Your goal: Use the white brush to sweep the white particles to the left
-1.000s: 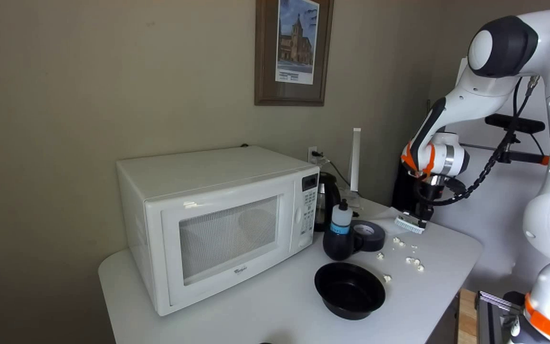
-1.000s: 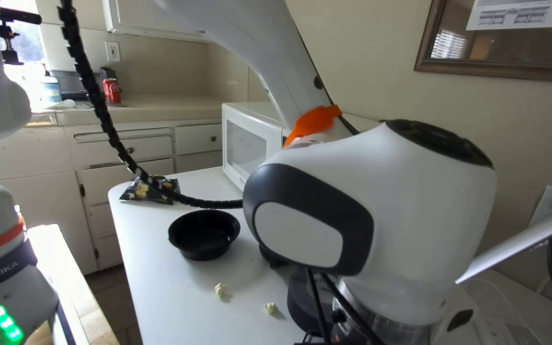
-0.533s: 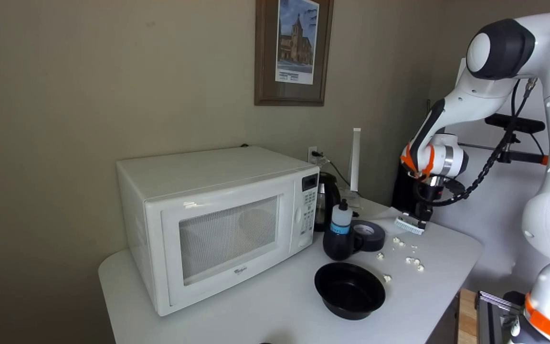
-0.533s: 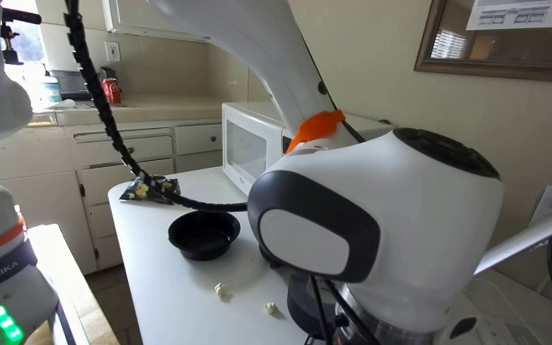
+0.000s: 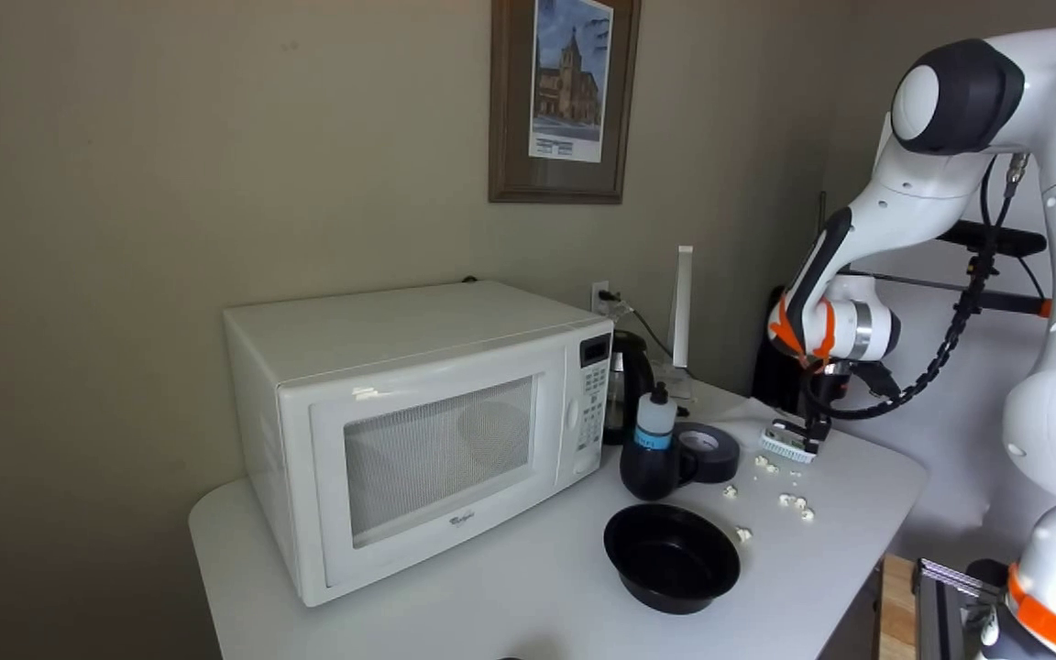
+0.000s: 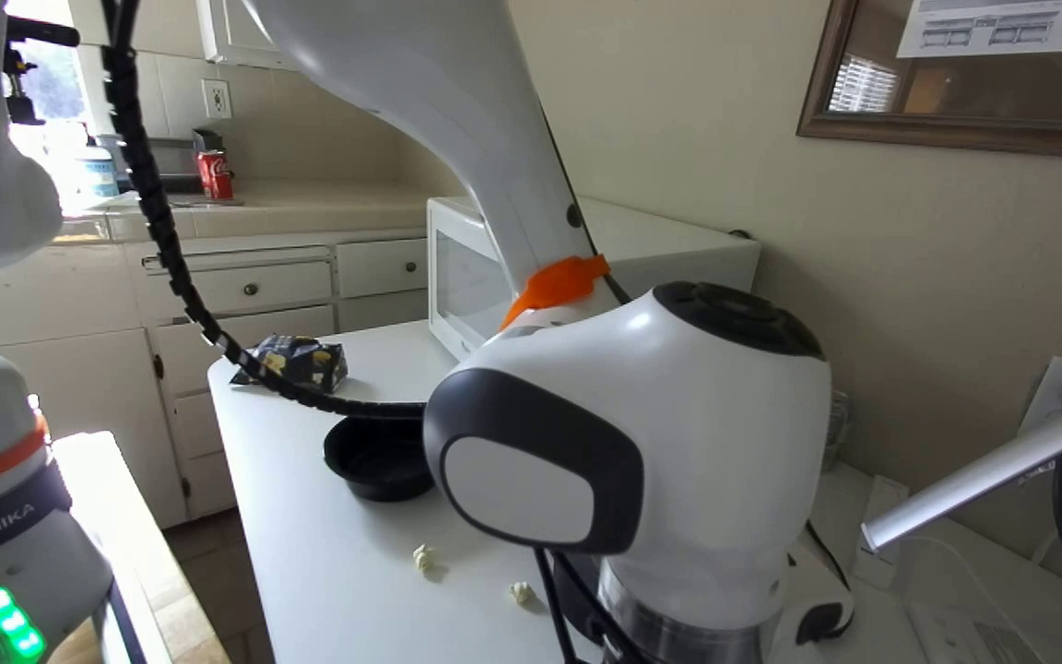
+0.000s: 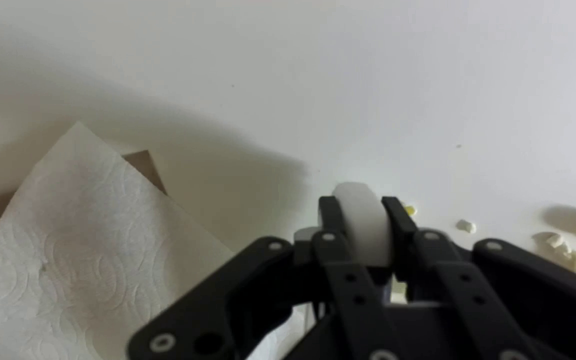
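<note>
As the white brush [image 5: 786,446] shifts: nearer the white particles [image 5: 800,502] than a second ago, riding with the gripper [image 7: 361,210]; particles look unmoved, so I'd call it the approach, sweep not started.
Brush grip: fingers pinched around the handle, plain in the wrist view.
Brush position: under the gripper, bristles roughly down; touching the white table [image 5: 491,596] or just above, can't tell.
Particle scatter: closest bits near the brush, others farther from the gripper toward the black bowl [image 5: 672,550]; right of the gripper in the wrist view.
Paper towel [image 7: 93,250]: near, left of the gripper in the wrist view; might snag on a backswing, my guess.
Tape roll [image 5: 719,466] and black mug [image 5: 647,472]: left of the gripper in an exterior view, short of the white microwave [image 5: 441,412]; could block a stroke that way.
Black bowl: well apart from the gripper, one particle just beside it.
Robot arm [image 6: 678,415]: hides gripper and brush in an exterior view.
Sweep: whose left, unclear; probably needs bristles low, behind the crumbs.
</note>
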